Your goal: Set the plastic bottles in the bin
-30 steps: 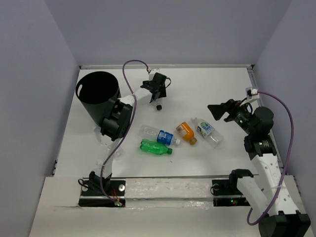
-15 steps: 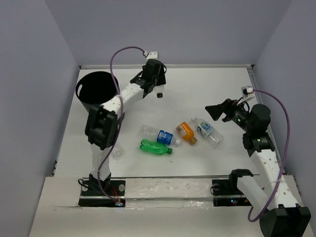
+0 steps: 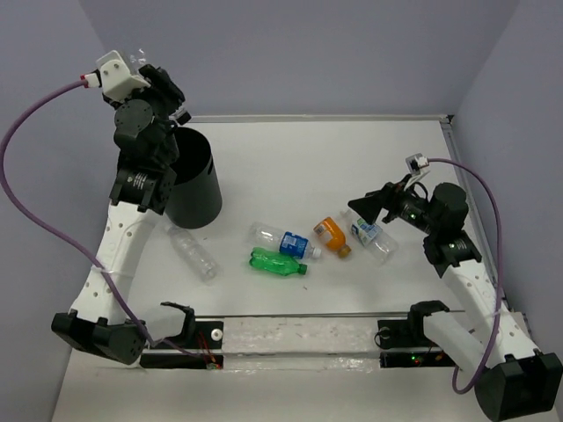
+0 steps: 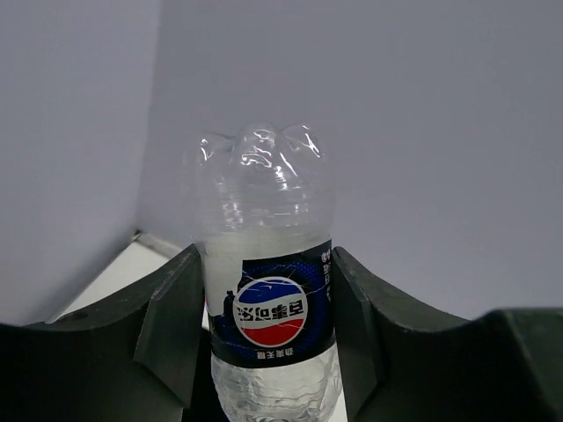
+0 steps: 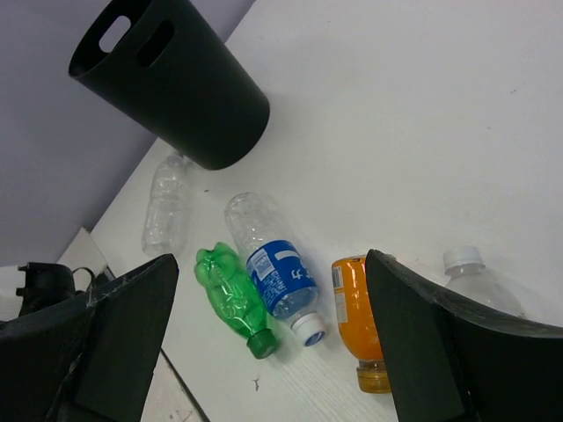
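Progress: no bottle can be confirmed inside the bin (image 3: 201, 192). Its opening is partly covered by the left arm in the top view, and the right wrist view shows its outer wall, rim and a bit of the inner wall, but not the bottom.

One bottle is in transit. The left gripper (image 3: 167, 92) is raised high at the far left, fingers clamped on either side of the held bottle (image 4: 264, 220). It appears to be over or just behind the bin's rim, but the overhead angle does not settle which.

Five bottles lie on the table (image 3: 308, 154):
- clear unlabelled bottle (image 3: 193, 255), just beside the bin's base
- blue-labelled bottle (image 3: 283, 240) and green bottle (image 3: 276, 262), side by side at centre
- orange bottle (image 3: 332, 235), next to them on the right
- white-blue labelled bottle (image 3: 369, 234), furthest right

The right gripper (image 3: 362, 207) hangs above that last bottle, jaws spread wide and holding nothing.

Held bottle: clear plastic with a dark blue label carrying a red-white-blue roundel that reads upside down. Its lobed base points away from the wrist camera. The cap end is hidden below the fingers. It looks empty and light.

Judgement: the first drop is pending, and five pickups remain.
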You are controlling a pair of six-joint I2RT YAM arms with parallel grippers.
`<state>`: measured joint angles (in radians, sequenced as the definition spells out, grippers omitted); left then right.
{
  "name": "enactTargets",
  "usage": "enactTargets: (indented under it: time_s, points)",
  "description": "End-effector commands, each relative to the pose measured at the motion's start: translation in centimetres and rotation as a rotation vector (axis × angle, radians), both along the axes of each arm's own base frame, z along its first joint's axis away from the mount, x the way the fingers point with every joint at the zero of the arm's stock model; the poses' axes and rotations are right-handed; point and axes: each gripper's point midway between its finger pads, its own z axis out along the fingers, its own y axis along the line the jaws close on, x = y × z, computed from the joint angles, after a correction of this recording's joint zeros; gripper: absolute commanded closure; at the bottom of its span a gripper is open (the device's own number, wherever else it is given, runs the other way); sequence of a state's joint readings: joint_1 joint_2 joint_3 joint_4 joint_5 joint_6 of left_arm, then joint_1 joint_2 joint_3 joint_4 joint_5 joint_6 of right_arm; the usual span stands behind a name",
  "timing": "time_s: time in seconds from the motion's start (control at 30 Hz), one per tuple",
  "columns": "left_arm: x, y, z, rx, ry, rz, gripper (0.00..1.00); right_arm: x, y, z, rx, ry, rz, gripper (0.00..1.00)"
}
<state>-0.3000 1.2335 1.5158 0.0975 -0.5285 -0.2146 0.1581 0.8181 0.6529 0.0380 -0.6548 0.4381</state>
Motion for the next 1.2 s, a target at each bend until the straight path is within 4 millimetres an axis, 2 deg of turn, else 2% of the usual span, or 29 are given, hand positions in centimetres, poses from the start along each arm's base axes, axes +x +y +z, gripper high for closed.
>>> enactTargets:
  time_s: [0.0,0.03,0.07,0.13,0.17,0.23,0.27,0.33,0.37,0.4,0.5,0.53,0.6,0.63,0.67,0.7,0.73,0.77,0.8,0.87,0.9,0.93,0.97,1.0,1.03,1.07,1.1,1.13,1.17]
  points:
    - [1.7,5.3,-6.9,0.080,0.127,0.227,0.52,-1.2,2.4,3.5,-0.004,-0.132,0.103,0.08]
    - [1.8,5.8,-7.4,0.084,0.128,0.245,0.52,-1.1,2.4,3.6,-0.008,-0.136,0.101,0.08]
    - [1.9,6.4,-8.5,0.093,0.143,0.269,0.52,-1.8,3.5,4.1,-0.015,-0.154,0.149,0.08]
    - [2.4,7.7,-9.1,0.108,0.151,0.319,0.52,-2.6,4.9,4.1,-0.033,-0.153,0.202,0.09]
    - [2.5,8.1,-9.4,0.111,0.157,0.338,0.51,-3.5,6.4,3.3,-0.062,-0.136,0.258,0.08]
    - [3.0,8.5,-10.7,0.132,0.174,0.352,0.50,-3.6,7.5,3.3,-0.098,-0.135,0.261,0.08]
    - [3.3,8.5,-11.9,0.138,0.194,0.355,0.46,-3.8,8.5,2.2,-0.136,-0.110,0.272,0.08]
    - [3.4,8.6,-12.8,0.136,0.208,0.359,0.30,-4.0,9.7,2.0,-0.158,-0.107,0.284,0.08]
    - [3.5,8.7,-13.2,0.128,0.215,0.362,0.10,-3.5,10.3,1.9,-0.171,-0.102,0.263,0.07]
    - [3.6,8.6,-13.5,0.124,0.220,0.360,0.03,-4.3,11.6,1.8,-0.175,-0.099,0.292,0.04]
    - [3.3,8.1,-12.6,0.078,0.203,0.325,0.01,-4.3,14.2,1.5,-0.204,-0.093,0.309,0.01]
    - [3.4,7.5,-12.5,0.076,0.209,0.284,0.01,-5.2,15.9,2.2,-0.202,-0.110,0.342,0.00]
    - [2.8,6.8,-11.0,0.003,0.164,0.232,0.01,-5.2,17.8,1.9,-0.225,-0.113,0.335,0.00]
    - [2.5,6.4,-11.2,-0.009,0.181,0.205,0.01,-5.9,19.7,0.4,-0.253,-0.093,0.370,0.00]
    - [2.5,5.2,-10.7,-0.022,0.173,0.132,0.01,-5.8,20.8,0.6,-0.241,-0.093,0.368,0.00]
    - [1.5,4.6,-9.3,-0.042,0.141,0.089,0.01,-5.6,21.8,0.9,-0.239,-0.096,0.353,0.00]
    - [0.9,4.0,-9.1,-0.065,0.137,0.046,0.01,-5.3,23.5,-0.4,-0.251,-0.086,0.356,0.00]
    - [0.4,2.7,-8.7,-0.064,0.130,-0.034,0.01,-5.9,24.9,-0.2,-0.242,-0.099,0.350,0.00]
    - [-1.2,2.1,-7.6,-0.071,0.098,-0.080,0.01,-5.9,26.1,0.3,-0.230,-0.112,0.342,0.00]
    - [-3.1,0.2,-7.5,-0.083,0.110,-0.202,0.01,-6.1,28.3,0.0,-0.226,-0.117,0.341,0.00]
    - [-5.1,-0.2,-6.6,-0.089,0.079,-0.243,0.01,-5.7,30.2,-0.7,-0.234,-0.115,0.310,0.00]
    - [-6.3,-1.5,-7.3,-0.095,0.112,-0.323,0.01,-5.3,31.9,-2.8,-0.260,-0.104,0.302,0.00]
    - [-7.3,-2.0,-7.4,-0.096,0.113,-0.356,0.01,-5.3,33.0,-3.3,-0.269,-0.106,0.289,0.00]
    - [-8.3,-2.4,-7.9,-0.098,0.122,-0.385,0.01,-4.7,33.9,-3.8,-0.275,-0.102,0.279,0.00]
    - [-10.3,-2.3,-7.5,-0.099,0.108,-0.399,0.01,-4.5,35.4,-2.8,-0.253,-0.115,0.276,0.00]
    - [-11.3,-3.0,-7.8,-0.091,0.116,-0.448,0.01,-3.9,36.2,-3.3,-0.258,-0.113,0.264,0.00]
    - [-12.7,-3.0,-7.6,-0.085,0.100,-0.457,0.01,-3.0,37.1,-5.8,-0.295,-0.090,0.234,0.00]
    - [-13.5,-3.0,-7.8,-0.084,0.104,-0.464,0.01,-2.5,37.6,-6.3,-0.300,-0.089,0.219,0.00]
    - [-14.0,-3.2,-8.5,-0.079,0.130,-0.479,0.01,-2.3,38.8,-5.4,-0.280,-0.102,0.208,0.00]
